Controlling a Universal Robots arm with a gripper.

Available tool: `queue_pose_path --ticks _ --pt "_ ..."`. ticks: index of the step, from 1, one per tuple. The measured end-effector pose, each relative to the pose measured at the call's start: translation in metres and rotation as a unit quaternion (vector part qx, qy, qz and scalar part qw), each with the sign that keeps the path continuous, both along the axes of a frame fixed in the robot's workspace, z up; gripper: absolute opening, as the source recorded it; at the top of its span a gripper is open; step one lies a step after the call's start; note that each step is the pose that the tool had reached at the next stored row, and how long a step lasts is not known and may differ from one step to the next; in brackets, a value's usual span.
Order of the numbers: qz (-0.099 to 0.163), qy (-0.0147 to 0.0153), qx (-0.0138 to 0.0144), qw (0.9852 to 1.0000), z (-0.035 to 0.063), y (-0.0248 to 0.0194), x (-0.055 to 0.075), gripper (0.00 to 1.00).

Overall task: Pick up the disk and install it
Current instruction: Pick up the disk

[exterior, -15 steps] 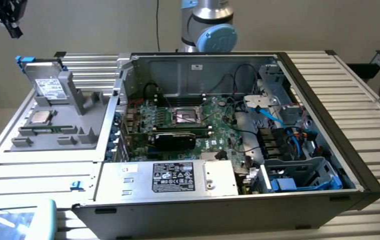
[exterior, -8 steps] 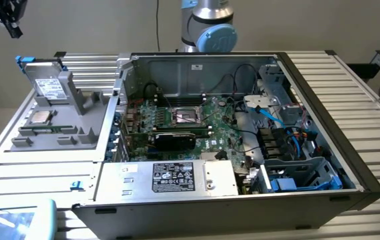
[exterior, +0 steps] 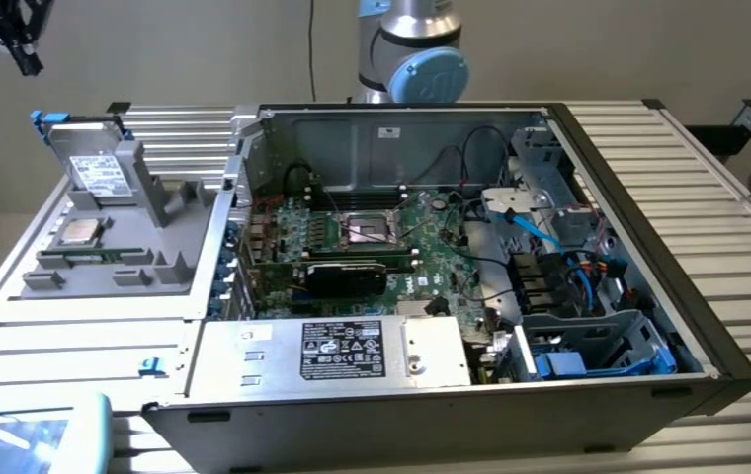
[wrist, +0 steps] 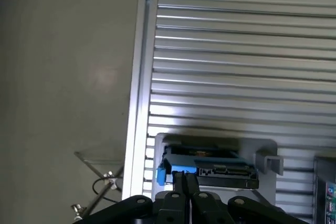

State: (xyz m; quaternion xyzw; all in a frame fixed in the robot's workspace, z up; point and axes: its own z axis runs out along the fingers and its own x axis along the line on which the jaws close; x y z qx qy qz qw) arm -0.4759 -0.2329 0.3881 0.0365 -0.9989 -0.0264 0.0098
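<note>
Stiffness and some heft seem likely in the flat silver-grey metal disk point(exterior: 96, 176), clipped in blue plastic on the grey fixture point(exterior: 151, 202); its rigid side edges suit gripping. The black gripper point(wrist: 185, 179) hovers above, fingers pressed together, holding nothing.

One disk point(exterior: 96, 176) (white-labelled), one square chip point(exterior: 79, 233), one grey holder point(exterior: 154, 193), one open computer case point(exterior: 415, 420), one black-labelled silver box point(exterior: 437, 354), one end effector point(wrist: 185, 177).
</note>
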Motion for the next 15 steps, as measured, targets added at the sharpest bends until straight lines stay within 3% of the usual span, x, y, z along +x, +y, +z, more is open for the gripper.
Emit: queue_pose_path --ticks 4,8,12,15 --pt "0.037 0.0 0.0 0.9993 0.0 0.0 0.0 0.11" --pt "0.073 0.0 0.0 0.9973 0.0 0.0 0.0 0.11" --pt "0.109 0.0 0.0 0.994 0.0 0.0 0.0 0.11" --pt "0.136 0.0 0.0 0.9907 0.0 0.0 0.0 0.11"
